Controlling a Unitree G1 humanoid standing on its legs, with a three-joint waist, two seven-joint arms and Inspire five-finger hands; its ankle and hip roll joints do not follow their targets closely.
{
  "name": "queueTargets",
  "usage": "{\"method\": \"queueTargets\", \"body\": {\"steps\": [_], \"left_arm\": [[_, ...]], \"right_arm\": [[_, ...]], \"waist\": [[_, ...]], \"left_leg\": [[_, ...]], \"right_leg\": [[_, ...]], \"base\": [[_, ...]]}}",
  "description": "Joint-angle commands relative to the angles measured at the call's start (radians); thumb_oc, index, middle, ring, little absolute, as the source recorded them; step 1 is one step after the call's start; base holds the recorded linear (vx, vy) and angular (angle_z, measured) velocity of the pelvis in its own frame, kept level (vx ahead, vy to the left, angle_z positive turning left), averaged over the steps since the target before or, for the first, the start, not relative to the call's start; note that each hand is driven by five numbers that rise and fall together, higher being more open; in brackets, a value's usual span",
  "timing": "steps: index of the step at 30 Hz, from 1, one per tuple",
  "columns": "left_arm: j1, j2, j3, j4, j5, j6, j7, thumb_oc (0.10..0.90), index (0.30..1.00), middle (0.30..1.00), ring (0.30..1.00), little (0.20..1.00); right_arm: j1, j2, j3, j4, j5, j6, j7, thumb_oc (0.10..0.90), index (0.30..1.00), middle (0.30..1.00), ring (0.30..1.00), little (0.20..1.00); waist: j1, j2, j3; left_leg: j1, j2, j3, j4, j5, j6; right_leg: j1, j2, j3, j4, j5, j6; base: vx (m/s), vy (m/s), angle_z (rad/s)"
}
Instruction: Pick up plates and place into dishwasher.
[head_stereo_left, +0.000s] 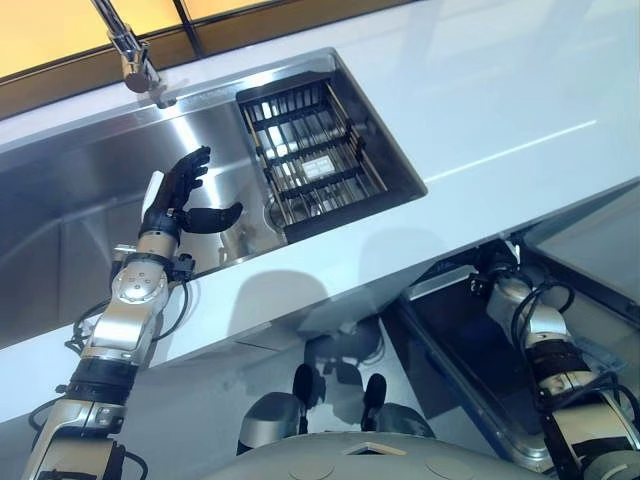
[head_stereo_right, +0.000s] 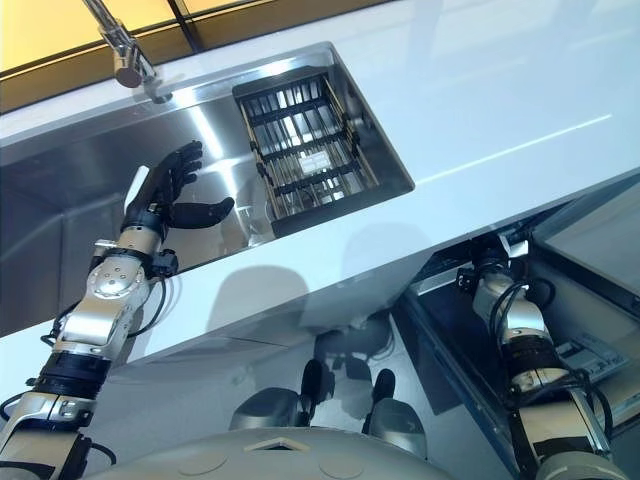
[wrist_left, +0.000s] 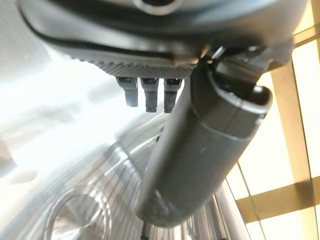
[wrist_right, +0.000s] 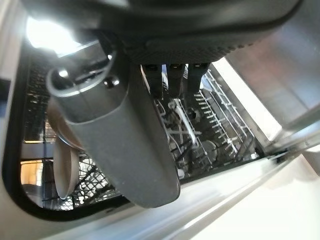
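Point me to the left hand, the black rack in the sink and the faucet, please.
left hand (head_stereo_left: 178, 205): left eye view, on the palm, fingers spread over the sink.
black rack (head_stereo_left: 312, 160): left eye view, on the middle bars.
faucet (head_stereo_left: 133, 57): left eye view, on the spout near its head.

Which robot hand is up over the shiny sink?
The left hand, open above the steel sink. The right arm reaches under the counter, toward the dishwasher rack.
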Motion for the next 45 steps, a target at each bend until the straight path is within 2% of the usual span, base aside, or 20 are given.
{"method": "queueTargets", "body": {"steps": [1, 6, 9, 16, 20, 23, 26, 29, 34, 35, 37, 39, 42, 45], "left_arm": [[0.056, 0.065, 0.048, -0.037, 0.005, -0.092, 0.006, 0.8, 0.9, 0.9, 0.9, 0.9], [0.059, 0.063, 0.074, -0.049, 0.004, -0.075, 0.003, 0.8, 0.9, 0.9, 0.9, 0.9], [0.062, 0.058, 0.083, -0.055, 0.007, -0.064, 0.002, 0.8, 0.9, 0.9, 0.9, 0.9], [0.076, 0.053, 0.114, -0.051, 0.007, -0.066, -0.028, 0.8, 0.9, 0.9, 0.9, 0.9], [0.079, 0.057, 0.123, -0.038, 0.004, -0.077, -0.033, 0.8, 0.9, 0.9, 0.9, 0.9], [0.081, 0.067, 0.129, -0.029, -0.001, -0.082, -0.025, 0.8, 0.9, 0.9, 0.9, 0.9], [0.084, 0.075, 0.134, -0.03, 0.001, -0.077, -0.017, 0.8, 0.9, 0.9, 0.9, 0.9], [0.077, 0.088, 0.138, -0.024, 0.007, -0.077, -0.008, 0.8, 0.9, 0.9, 0.9, 0.9], [0.056, 0.114, 0.135, 0.005, -0.005, -0.091, 0.001, 0.8, 0.9, 0.9, 0.9, 0.9], [0.053, 0.117, 0.134, 0.009, -0.009, -0.093, 0.0, 0.8, 0.9, 0.9, 0.9, 0.9], [0.042, 0.132, 0.13, 0.009, -0.021, -0.087, 0.001, 0.8, 0.9, 0.9, 0.9, 0.9], [0.033, 0.139, 0.127, 0.006, -0.019, -0.08, 0.002, 0.8, 0.9, 0.9, 0.9, 0.9], [0.006, 0.149, 0.113, 0.013, -0.018, -0.086, 0.023, 0.8, 0.9, 0.9, 0.9, 0.9], [-0.033, 0.148, 0.089, 0.031, -0.045, -0.122, 0.08, 0.8, 0.9, 0.9, 0.9, 0.9]], "right_arm": [[-0.047, -0.135, -0.12, -0.116, -0.133, -0.153, -0.013, 0.8, 0.9, 0.9, 0.9, 0.9], [0.054, -0.172, -0.213, -0.213, -0.296, -0.168, -0.064, 0.8, 0.9, 0.9, 0.9, 0.9], [0.088, -0.178, -0.246, -0.251, -0.339, -0.168, -0.075, 0.8, 0.9, 0.9, 0.9, 0.9], [0.165, -0.163, -0.318, -0.287, -0.349, -0.156, -0.098, 0.8, 0.9, 0.9, 0.9, 0.9], [0.204, -0.154, -0.366, -0.237, -0.342, -0.134, -0.177, 0.8, 0.9, 0.9, 0.9, 0.9], [0.233, -0.138, -0.423, -0.139, -0.274, -0.168, -0.291, 0.8, 0.9, 0.9, 0.9, 0.9], [0.253, -0.127, -0.469, -0.091, -0.288, -0.232, -0.363, 0.8, 0.9, 0.9, 0.9, 0.9], [0.267, -0.124, -0.524, -0.064, -0.265, -0.306, -0.49, 0.8, 0.9, 0.9, 0.9, 0.9], [0.269, -0.156, -0.611, 0.03, -0.182, -0.392, -0.6, 0.8, 0.9, 0.9, 0.9, 0.9], [0.27, -0.161, -0.621, 0.05, -0.166, -0.409, -0.598, 0.8, 0.9, 0.9, 0.9, 0.9], [0.271, -0.16, -0.642, 0.122, -0.047, -0.44, -0.554, 0.8, 0.9, 0.9, 0.9, 0.9], [0.27, -0.152, -0.645, 0.192, 0.088, -0.438, -0.49, 0.8, 0.9, 0.9, 0.9, 0.9], [0.255, -0.159, -0.631, 0.285, 0.154, -0.45, -0.496, 0.8, 0.9, 0.9, 0.9, 0.9], [0.219, -0.178, -0.604, 0.356, 0.265, -0.475, -0.47, 0.8, 0.9, 0.9, 0.9, 0.9]], "waist": [[-0.021, -0.043, -0.078], [-0.068, -0.048, -0.077], [-0.085, -0.049, -0.078], [-0.12, -0.049, -0.082], [-0.137, -0.046, -0.085], [-0.151, -0.04, -0.083], [-0.16, -0.031, -0.078], [-0.171, -0.016, -0.075], [-0.187, 0.003, -0.073], [-0.187, 0.006, -0.073], [-0.192, 0.013, -0.074], [-0.194, 0.017, -0.07], [-0.197, 0.024, -0.05], [-0.201, 0.039, -0.006]], "left_leg": [[0.007, -0.076, 0.05, 0.041, -0.134, 0.056], [-0.004, -0.068, 0.077, 0.049, -0.134, 0.054], [-0.005, -0.066, 0.087, 0.049, -0.136, 0.054], [0.0, -0.058, 0.12, 0.041, -0.138, 0.053], [0.005, -0.054, 0.136, 0.035, -0.146, 0.05], [0.006, -0.05, 0.149, 0.031, -0.146, 0.048], [0.004, -0.048, 0.156, 0.033, -0.147, 0.049], [-0.003, -0.045, 0.165, 0.043, -0.15, 0.047], [-0.015, -0.04, 0.168, 0.066, -0.162, 0.043], [-0.017, -0.039, 0.167, 0.069, -0.163, 0.042], [-0.027, -0.039, 0.166, 0.077, -0.162, 0.035], [-0.04, -0.037, 0.164, 0.088, -0.16, 0.029], [-0.062, -0.035, 0.16, 0.104, -0.157, 0.022], [-0.115, -0.04, 0.158, 0.161, -0.163, 0.014]], "right_leg": [[-0.084, 0.023, 0.032, 0.228, -0.118, 0.066], [-0.089, 0.037, 0.075, 0.215, -0.117, 0.065], [-0.09, 0.043, 0.088, 0.215, -0.122, 0.066], [-0.102, 0.049, 0.103, 0.227, -0.125, 0.072], [-0.103, 0.053, 0.108, 0.228, -0.14, 0.076], [-0.109, 0.055, 0.114, 0.23, -0.14, 0.078], [-0.115, 0.056, 0.119, 0.237, -0.14, 0.08], [-0.122, 0.059, 0.123, 0.244, -0.151, 0.075], [-0.136, 0.064, 0.131, 0.272, -0.176, 0.069], [-0.138, 0.065, 0.131, 0.275, -0.179, 0.067], [-0.142, 0.068, 0.133, 0.273, -0.18, 0.063], [-0.147, 0.07, 0.129, 0.276, -0.185, 0.056], [-0.167, 0.065, 0.123, 0.298, -0.195, 0.049], [-0.208, 0.05, 0.12, 0.328, -0.205, 0.035]], "base": [[-0.04, -0.009, -0.24], [-0.05, -0.015, -0.21], [-0.01, -0.008, -0.15], [-0.01, -0.016, -0.16], [0.02, -0.033, -0.08], [0.01, -0.052, -0.12], [0.01, -0.074, -0.06], [0.0, -0.091, -0.05], [0.01, -0.072, -0.07], [0.01, -0.074, -0.13], [0.0, -0.084, -0.13], [0.02, -0.09, -0.04], [-0.02, -0.062, -0.01], [-0.1, -0.027, -0.03]]}}
